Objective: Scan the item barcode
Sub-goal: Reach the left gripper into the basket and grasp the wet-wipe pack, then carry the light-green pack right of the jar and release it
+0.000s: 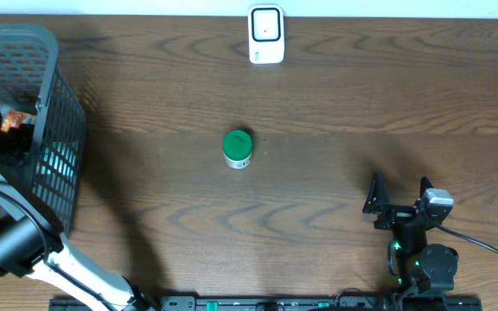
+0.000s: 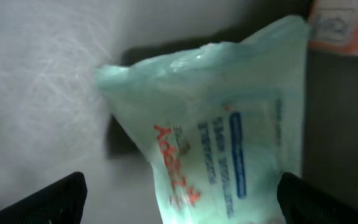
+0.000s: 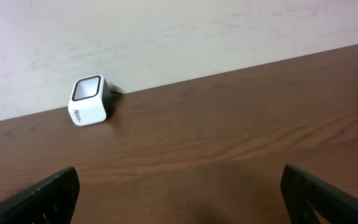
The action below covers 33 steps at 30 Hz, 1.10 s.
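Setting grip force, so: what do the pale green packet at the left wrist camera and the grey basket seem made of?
Pale green packet: thin plastic film, glossy, judging by creases and soft highlights. Grey basket: moulded plastic lattice, matte, probably; its open grid looks rigid.

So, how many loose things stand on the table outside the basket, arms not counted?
2. A green-lidded jar stands near the middle of the table. A white scanner stands at its far edge. The basket at the left may hide more.

1x scanner (image 1: 266, 34), 1x jar (image 1: 237, 148), 1x basket (image 1: 59, 121)
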### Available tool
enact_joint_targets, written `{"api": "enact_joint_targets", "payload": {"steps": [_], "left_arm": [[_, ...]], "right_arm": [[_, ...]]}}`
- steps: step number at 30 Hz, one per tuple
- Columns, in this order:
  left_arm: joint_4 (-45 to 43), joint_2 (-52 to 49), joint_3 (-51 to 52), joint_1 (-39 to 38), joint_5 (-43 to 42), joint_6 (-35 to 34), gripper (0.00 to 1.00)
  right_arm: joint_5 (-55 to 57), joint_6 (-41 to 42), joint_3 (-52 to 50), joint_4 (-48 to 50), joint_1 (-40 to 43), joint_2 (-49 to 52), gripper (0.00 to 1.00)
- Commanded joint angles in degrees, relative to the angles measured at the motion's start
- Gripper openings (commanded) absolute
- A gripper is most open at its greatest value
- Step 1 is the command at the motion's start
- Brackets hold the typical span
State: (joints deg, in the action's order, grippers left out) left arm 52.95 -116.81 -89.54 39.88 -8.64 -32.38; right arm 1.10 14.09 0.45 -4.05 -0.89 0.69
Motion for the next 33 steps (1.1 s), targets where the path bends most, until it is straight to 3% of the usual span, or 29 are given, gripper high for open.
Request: {"api": "enact_joint_targets", "payload": {"steps": [1, 4, 5, 9, 10, 12, 19, 28, 33], "left_arm": [[-2.1, 0.0, 2.9, 0.2, 0.5, -0.3, 0.98], [-4.9, 0.0, 5.7, 0.2, 0.5, -0.3, 0.99], [-5.9, 0.0, 6.7, 0.2, 0.4, -0.3, 0.95], [-7.1, 0.0, 9.1, 0.2, 0.4, -0.3, 0.33], [-6.8, 0.0, 9.1, 0.2, 0.4, -0.3, 0.22], [-6.6, 0.6, 9.0, 0.3, 0.2, -0.3, 0.10], [-5.3, 9.7, 7.1, 1.6, 0.2, -0.3, 0.08], [-5.9, 36.5, -1.0, 4.2, -0.8, -1.5, 0.07], [-8.5, 49.2, -1.4, 1.3, -13.6, -4.9, 0.08]], "right_arm": [[0.5, 0.7, -0.1, -0.1, -0.3, -0.2, 0.99], [0.5, 0.7, -0.1, -0.1, -0.3, -0.2, 0.99], [0.5, 0.7, -0.1, -0.1, -0.3, -0.2, 0.99], [0.5, 0.7, -0.1, -0.1, -0.3, -0.2, 0.99], [0.5, 0.7, -0.1, -0.1, -0.3, -0.2, 0.99], [0.5, 0.7, -0.1, -0.1, -0.3, -0.2, 0.99], [0.5, 0.7, -0.1, -0.1, -0.3, -0.2, 0.99], [0.5, 0.7, -0.1, -0.1, -0.3, -0.2, 0.99], [0.5, 0.7, -0.1, -0.1, -0.3, -0.2, 0.99]]}}
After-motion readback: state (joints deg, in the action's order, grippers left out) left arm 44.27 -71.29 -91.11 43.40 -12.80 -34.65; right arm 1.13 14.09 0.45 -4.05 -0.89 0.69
